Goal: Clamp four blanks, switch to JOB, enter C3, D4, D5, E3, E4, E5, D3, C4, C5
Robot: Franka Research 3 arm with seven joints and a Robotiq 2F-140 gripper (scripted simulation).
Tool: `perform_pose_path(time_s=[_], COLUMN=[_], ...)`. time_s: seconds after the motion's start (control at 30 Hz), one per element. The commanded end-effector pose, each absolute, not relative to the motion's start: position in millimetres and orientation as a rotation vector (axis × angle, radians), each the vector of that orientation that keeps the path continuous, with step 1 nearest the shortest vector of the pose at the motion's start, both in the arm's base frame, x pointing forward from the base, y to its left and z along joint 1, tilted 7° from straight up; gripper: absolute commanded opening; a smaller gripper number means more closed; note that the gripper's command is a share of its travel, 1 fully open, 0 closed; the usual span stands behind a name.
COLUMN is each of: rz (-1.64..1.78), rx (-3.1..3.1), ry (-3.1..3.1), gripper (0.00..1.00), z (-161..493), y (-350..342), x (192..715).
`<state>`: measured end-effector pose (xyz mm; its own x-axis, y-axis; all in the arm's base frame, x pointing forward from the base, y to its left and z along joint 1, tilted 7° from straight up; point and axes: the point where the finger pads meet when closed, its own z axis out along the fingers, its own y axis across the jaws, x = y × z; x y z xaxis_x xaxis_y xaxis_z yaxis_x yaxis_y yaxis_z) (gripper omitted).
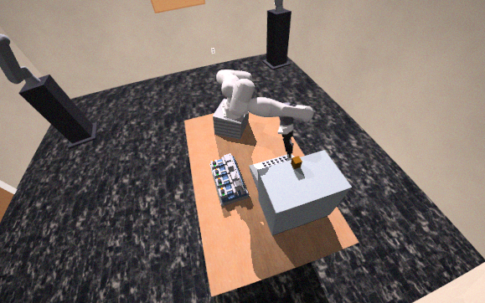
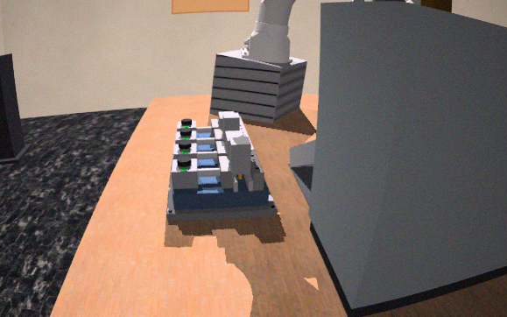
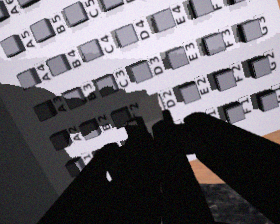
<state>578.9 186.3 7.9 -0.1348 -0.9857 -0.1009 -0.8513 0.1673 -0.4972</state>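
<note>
My gripper (image 1: pixel 289 157) (image 3: pixel 154 109) is shut and holds nothing, pointing down at the key panel (image 1: pixel 262 166) on the cabinet's front. In the wrist view its fingertips cover the D2 key's place, beside the C2 key (image 3: pixel 122 116) and below the D3 key (image 3: pixel 140 71). Contact with a key cannot be told. The C3 key (image 3: pixel 106 84), C4 key (image 3: pixel 90 50), D4 key (image 3: pixel 125 35), E3 key (image 3: pixel 176 57) and E4 key (image 3: pixel 162 20) show unlit. The vise block (image 1: pixel 234 197) (image 2: pixel 221 199) shows green at several valves; the blanks' seating is unclear. The cabinet's lamp (image 1: pixel 296 162) looks dull orange.
The tall grey cabinet (image 1: pixel 304 184) (image 2: pixel 410 153) stands right of the vise block on the wooden table (image 1: pixel 208 251) (image 2: pixel 116 263). The arm's base (image 1: pixel 229 123) (image 2: pixel 252 88) stands behind. The selector cannot be made out.
</note>
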Motion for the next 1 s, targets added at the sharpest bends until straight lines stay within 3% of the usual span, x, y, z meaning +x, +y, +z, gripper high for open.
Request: perform_pose_path(time_s=[0.0,0.97], rz=[-0.450,-0.450], rx=[-1.739,-1.739], ry=[2.048,2.048], gripper=[0.00,0.00], z=[6,-5], y=[187,187], x=[579,586])
